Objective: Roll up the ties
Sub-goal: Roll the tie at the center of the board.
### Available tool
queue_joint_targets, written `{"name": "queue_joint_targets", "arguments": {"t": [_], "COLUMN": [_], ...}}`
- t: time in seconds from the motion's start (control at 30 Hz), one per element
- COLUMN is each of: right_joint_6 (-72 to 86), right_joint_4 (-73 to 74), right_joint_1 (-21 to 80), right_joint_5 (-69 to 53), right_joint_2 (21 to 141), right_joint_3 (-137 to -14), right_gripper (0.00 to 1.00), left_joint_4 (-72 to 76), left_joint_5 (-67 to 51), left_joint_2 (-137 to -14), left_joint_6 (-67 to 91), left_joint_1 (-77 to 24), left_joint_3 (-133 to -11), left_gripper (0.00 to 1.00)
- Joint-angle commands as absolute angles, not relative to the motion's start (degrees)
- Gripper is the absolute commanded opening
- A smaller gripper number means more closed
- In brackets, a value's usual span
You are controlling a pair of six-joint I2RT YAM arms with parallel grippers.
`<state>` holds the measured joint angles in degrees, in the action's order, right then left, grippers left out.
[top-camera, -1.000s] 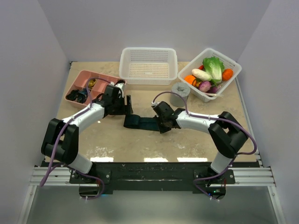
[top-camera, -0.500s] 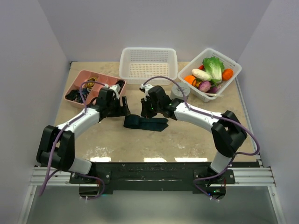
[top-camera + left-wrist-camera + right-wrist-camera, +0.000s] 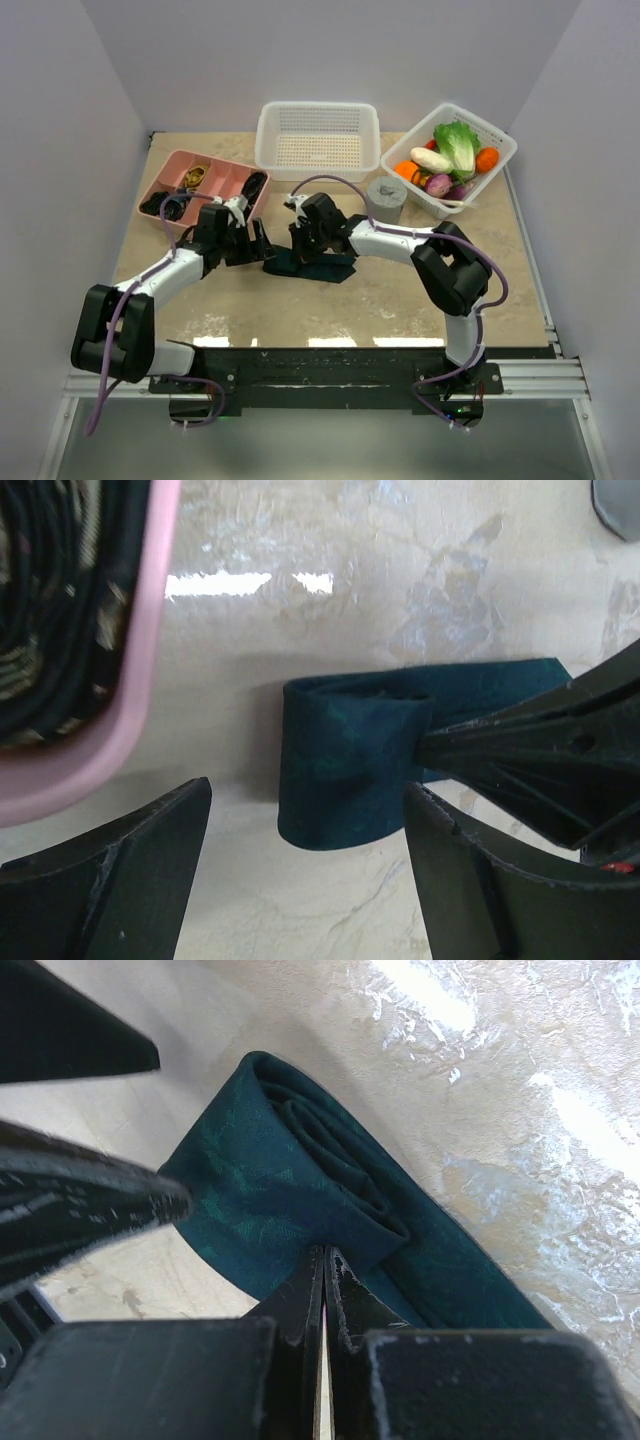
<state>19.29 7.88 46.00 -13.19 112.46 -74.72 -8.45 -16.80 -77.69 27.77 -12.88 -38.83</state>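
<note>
Tie lies mid-counter, its left end wound into a loose roll and the rest flat, trailing right. Right gripper jaws closed, tips at the roll's edge, probably pinning the coil so it doesn't spring open; can't tell if cloth is pinched. Left gripper jaws wide open, straddling the roll's end, seemingly placed to take over.

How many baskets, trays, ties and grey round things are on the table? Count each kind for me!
white baskets: 2
pink tray: 1
green tie: 1
grey cylinder: 1
Total: 5
</note>
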Motion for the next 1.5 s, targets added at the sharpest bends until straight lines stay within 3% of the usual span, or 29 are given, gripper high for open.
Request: {"name": "queue_joint_targets", "arguments": {"t": [0.0,0.57,0.83,1.13,1.47], "right_joint_6": [18.8,19.2,19.8,20.0,20.0], "right_joint_4": [7.0,5.8,4.9,5.2,5.9], "right_joint_1": [46.2,46.2,46.2,46.2,46.2], "right_joint_5": [-11.6,-11.3,-11.8,-12.3,-11.9], "right_joint_2": [112.4,115.1,114.7,113.4,111.4], "right_joint_3": [-77.5,-74.6,-74.3,-74.9,-74.6], "right_gripper": [0.0,0.0,0.0,0.0,0.0], "left_joint_4": [-2.6,7.5,11.2,8.3,-3.1], "left_joint_5": [-21.4,-24.1,-27.2,-27.5,-18.2], "left_joint_2": [-77.5,-85.6,-85.5,-83.2,-83.6], "left_joint_6": [29.9,30.9,31.4,30.0,25.6], "left_joint_1": [-12.6,-12.7,-12.7,-12.9,-16.6], "left_joint_3": [-36.6,-34.1,-33.7,-36.3,-43.1], "left_gripper": [0.82,0.79,0.66,0.59,0.58]}}
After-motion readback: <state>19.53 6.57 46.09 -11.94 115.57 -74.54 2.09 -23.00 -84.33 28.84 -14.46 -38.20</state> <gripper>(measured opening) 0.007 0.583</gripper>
